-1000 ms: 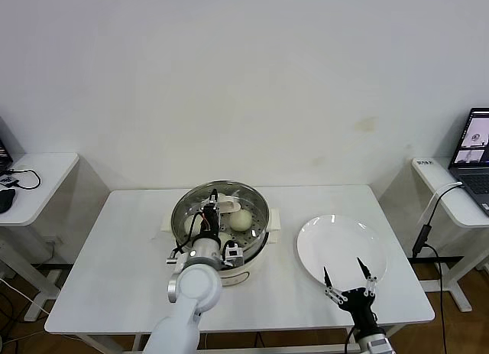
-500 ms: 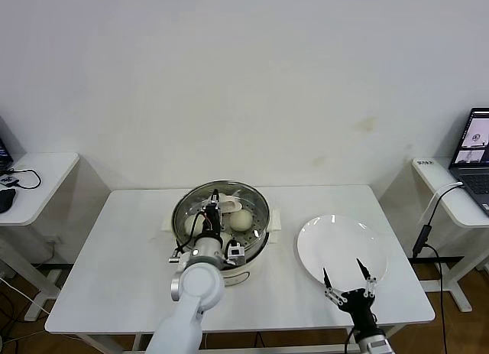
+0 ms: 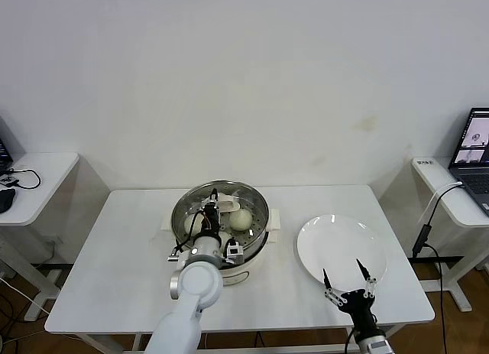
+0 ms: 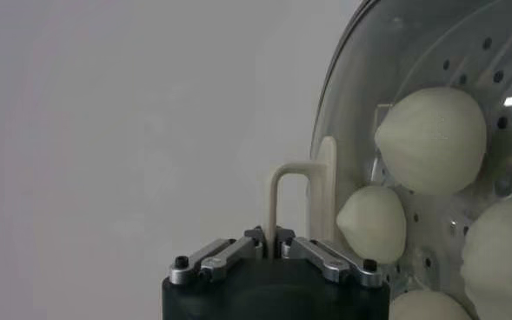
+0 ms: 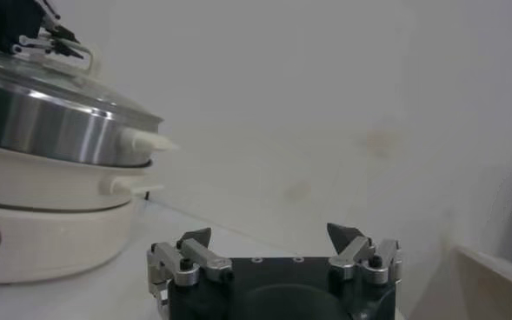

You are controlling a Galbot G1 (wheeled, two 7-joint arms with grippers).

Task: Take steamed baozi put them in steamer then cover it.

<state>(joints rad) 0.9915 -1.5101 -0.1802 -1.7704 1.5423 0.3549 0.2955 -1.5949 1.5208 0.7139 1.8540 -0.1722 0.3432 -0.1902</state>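
Note:
The steamer, a shiny steel pot on a cream base, stands mid-table. The clear glass cover lies on it. My left gripper is above the pot, shut on the cover's cream handle. In the left wrist view the gripper pinches the handle's thin loop. Several cream-white baozi show through the glass on the perforated tray; at least three show in the head view. My right gripper is open and empty at the table's front right. The right wrist view shows its jaws apart and the covered steamer.
An empty white plate lies right of the steamer, just beyond my right gripper. Cream handles stick out at the steamer's sides. Side tables stand at both ends; the right one holds a laptop.

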